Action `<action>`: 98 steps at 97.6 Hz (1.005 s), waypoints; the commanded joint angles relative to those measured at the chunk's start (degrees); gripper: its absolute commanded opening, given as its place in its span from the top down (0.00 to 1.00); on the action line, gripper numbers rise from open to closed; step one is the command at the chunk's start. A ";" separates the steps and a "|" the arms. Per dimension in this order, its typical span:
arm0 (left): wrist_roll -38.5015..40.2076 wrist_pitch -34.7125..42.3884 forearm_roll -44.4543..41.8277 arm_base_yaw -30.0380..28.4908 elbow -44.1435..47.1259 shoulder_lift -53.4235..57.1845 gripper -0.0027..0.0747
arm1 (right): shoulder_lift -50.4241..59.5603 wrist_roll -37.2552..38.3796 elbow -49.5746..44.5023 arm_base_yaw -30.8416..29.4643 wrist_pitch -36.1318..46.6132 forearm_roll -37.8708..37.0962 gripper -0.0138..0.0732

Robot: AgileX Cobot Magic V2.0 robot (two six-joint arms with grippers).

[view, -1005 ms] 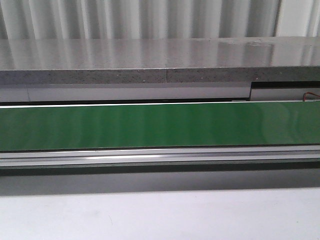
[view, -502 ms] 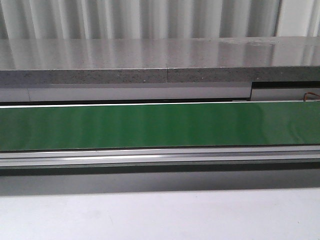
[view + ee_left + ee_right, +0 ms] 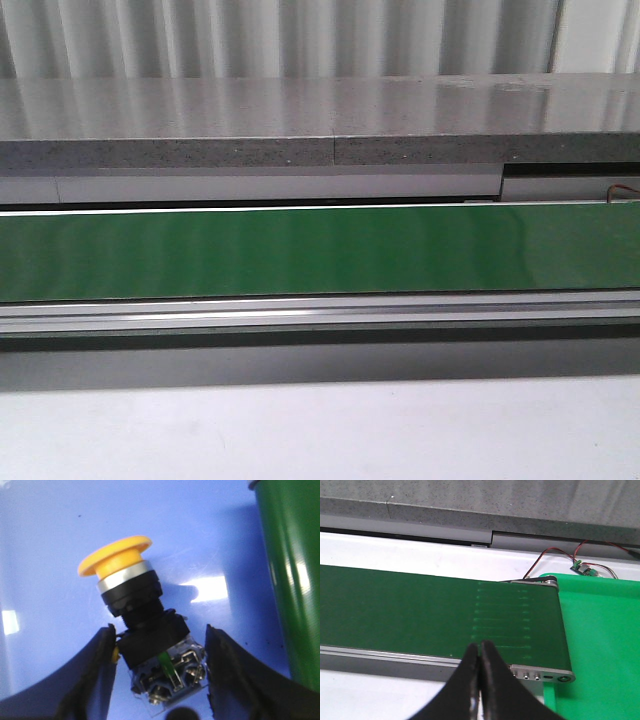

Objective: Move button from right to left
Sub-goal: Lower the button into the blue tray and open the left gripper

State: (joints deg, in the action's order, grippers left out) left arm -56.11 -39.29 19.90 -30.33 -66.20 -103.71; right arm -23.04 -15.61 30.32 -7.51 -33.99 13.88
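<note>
Held between the left gripper's point(image 3: 157, 672) fingers point(image 3: 95, 675) is the button point(image 3: 142, 635), its yellow mushroom cap pointing away from the wrist (clear contact block nearest it), over a blue surface point(image 3: 50, 555). The right gripper's point(image 3: 479, 680) fingers are pressed together, empty, above the green conveyor belt point(image 3: 420, 610).

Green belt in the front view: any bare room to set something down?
Yes. The green belt is bare along its whole visible length, between the grey ledge behind and the metal rail in front. The white tabletop nearer is bare too. It is crowded only over the blue surface, where the left fingers hold the button.
</note>
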 commanded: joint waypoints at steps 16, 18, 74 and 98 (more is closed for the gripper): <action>-0.65 0.99 1.38 -0.02 -2.28 -0.25 0.99 | -0.15 -0.52 1.47 0.11 3.70 0.03 0.92; -0.65 1.15 1.40 -0.02 -2.28 -0.25 0.99 | -0.15 -0.52 1.47 0.11 3.70 0.03 0.92; -0.65 2.77 1.25 -0.02 -2.28 -0.33 0.99 | -0.15 -0.52 1.47 0.11 3.70 0.03 0.92; -1.70 2.66 1.25 -0.02 -2.28 -0.33 0.99 | -0.15 -0.52 1.47 0.11 3.70 0.03 0.92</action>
State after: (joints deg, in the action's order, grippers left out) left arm -56.90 -37.89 19.91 -30.41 -66.81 -106.56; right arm -23.04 -15.61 30.32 -7.51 -33.99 13.88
